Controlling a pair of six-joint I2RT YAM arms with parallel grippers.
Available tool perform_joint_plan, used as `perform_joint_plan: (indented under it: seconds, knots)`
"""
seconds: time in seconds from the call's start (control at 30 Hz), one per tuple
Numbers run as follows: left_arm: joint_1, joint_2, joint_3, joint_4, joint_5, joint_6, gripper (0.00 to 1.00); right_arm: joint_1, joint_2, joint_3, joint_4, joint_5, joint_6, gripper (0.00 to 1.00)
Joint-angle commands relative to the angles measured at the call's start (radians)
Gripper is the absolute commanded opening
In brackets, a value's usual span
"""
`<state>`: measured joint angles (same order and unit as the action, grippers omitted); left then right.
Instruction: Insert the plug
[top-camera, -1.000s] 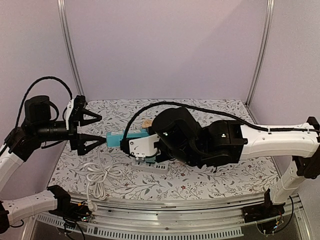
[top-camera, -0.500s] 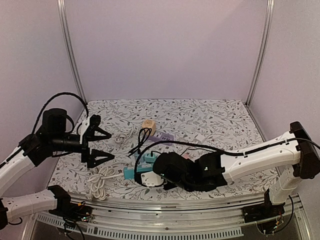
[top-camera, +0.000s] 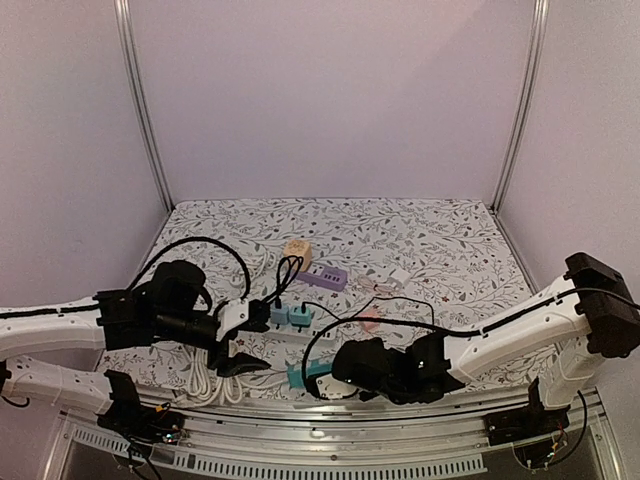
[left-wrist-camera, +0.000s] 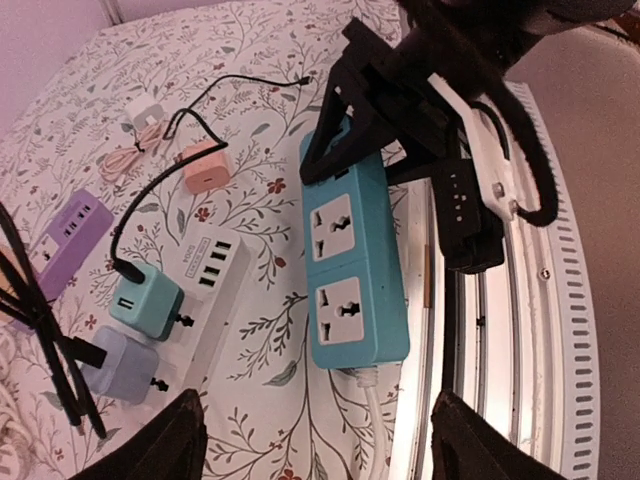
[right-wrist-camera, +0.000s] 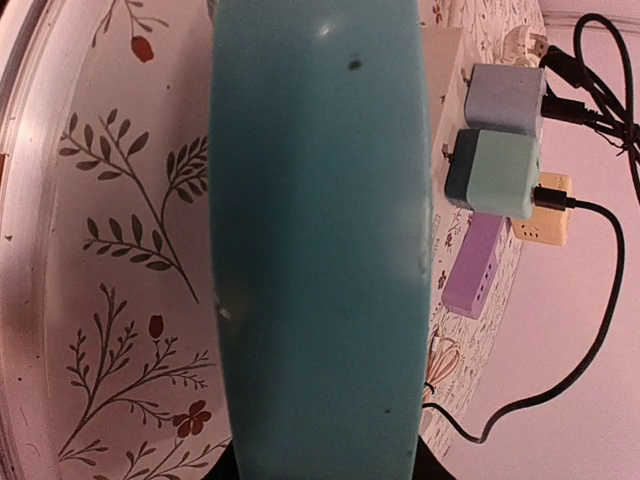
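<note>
- The right gripper (left-wrist-camera: 378, 135) is clenched on one end of the teal power strip (left-wrist-camera: 355, 265). The strip is held sockets up at the near edge of the table (top-camera: 430, 240); whether it rests on the cloth cannot be told.
- The left gripper (left-wrist-camera: 318, 435) is released, with nothing between its fingers, and hangs over the cord end of that strip.
- The plug is taken to be the green adapter (left-wrist-camera: 145, 300) on the black cable (left-wrist-camera: 150, 185). It lies against the white strip (left-wrist-camera: 205, 275), pins exposed and not inserted, touching a grey adapter (left-wrist-camera: 118, 365). Which plug is meant cannot be confirmed.
- Risk: because the adapters touch, the wrong one could be grasped, or both pushed away.
- Risk: the black cable could be dragged or snagged as the adapter is lifted.
- Risk: the teal strip is gripped at one end only, so a push into a socket could pivot it or tip it over the edge.
- Risk: a skewed grasp would leave the pins misaligned with the socket holes.
</note>
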<state>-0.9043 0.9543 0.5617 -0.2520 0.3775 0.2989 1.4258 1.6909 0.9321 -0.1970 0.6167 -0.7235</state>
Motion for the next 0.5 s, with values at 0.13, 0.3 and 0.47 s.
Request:
perform_joint_plan:
  seconds: [0.13, 0.3, 0.47]
  knots:
    - [-0.097, 0.144, -0.041, 0.152, -0.101, 0.023, 0.77, 0.021, 0.123, -0.042, 0.048, 0.153, 0.070, 0.12]
    - [-0.107, 0.188, -0.056, 0.213, -0.110, 0.040, 0.77, 0.048, 0.122, -0.063, 0.027, 0.155, 0.116, 0.64]
    - [-0.118, 0.195, -0.081, 0.264, -0.115, 0.039, 0.77, 0.061, 0.055, -0.070, -0.059, 0.127, 0.152, 0.97]
